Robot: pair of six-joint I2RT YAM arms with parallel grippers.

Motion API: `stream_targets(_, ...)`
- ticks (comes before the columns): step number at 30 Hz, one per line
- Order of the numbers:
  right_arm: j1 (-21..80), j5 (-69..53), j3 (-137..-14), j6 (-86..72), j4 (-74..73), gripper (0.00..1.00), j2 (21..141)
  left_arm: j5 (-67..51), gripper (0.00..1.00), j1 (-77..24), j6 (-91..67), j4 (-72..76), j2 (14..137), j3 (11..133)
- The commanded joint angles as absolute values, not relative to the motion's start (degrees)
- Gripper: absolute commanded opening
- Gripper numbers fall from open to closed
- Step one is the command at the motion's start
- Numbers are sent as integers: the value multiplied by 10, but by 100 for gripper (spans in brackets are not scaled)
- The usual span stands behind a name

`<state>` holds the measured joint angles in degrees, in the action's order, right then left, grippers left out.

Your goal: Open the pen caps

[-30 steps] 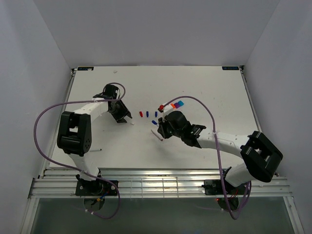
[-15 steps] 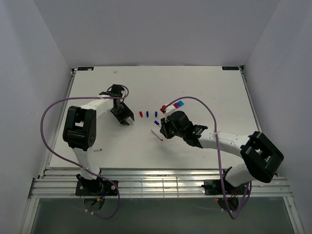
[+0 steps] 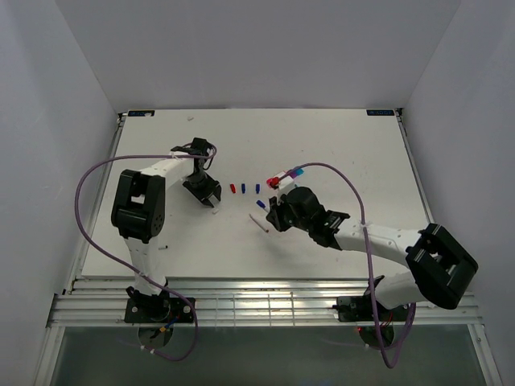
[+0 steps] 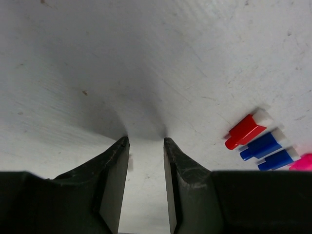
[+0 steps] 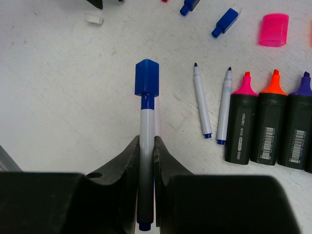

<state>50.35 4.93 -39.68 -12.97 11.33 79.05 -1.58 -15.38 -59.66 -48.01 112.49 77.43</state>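
Right claw (image 5: 146, 142): closed on a thin white pen (image 5: 146, 122), its blue cap (image 5: 146, 78) on and pointing away over the worktop (image 5: 58, 97). Left claw (image 4: 145, 144): open, nothing between its fingers, low over the worktop. Loose caps: one red cap (image 4: 245, 130) and two loose blue caps (image 4: 262, 145) side by side, close up only in the left wrist view. A pink cap (image 5: 274, 29) lies farther off. Only the right wrist view makes out two uncapped thin pens (image 5: 201, 100) and three black markers (image 5: 273, 122), tips bare, lying right of the held pen. A small white piece (image 5: 93, 18) lies ahead to the left.
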Motion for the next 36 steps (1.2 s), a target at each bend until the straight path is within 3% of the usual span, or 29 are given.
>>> stream_targets(1,501,46,-381,-119,149,8,768,16,44,-170,-629,-505,1142,810)
stream_targets(8,491,36,-359,-112,154,8,741,24,44,-178,-642,-519,1156,818)
stream_targets(22,489,17,-349,-115,167,8,740,139,45,-178,-630,-569,1065,795)
stream_targets(36,490,11,-343,-119,177,8,742,59,45,-178,-671,-541,1072,751)
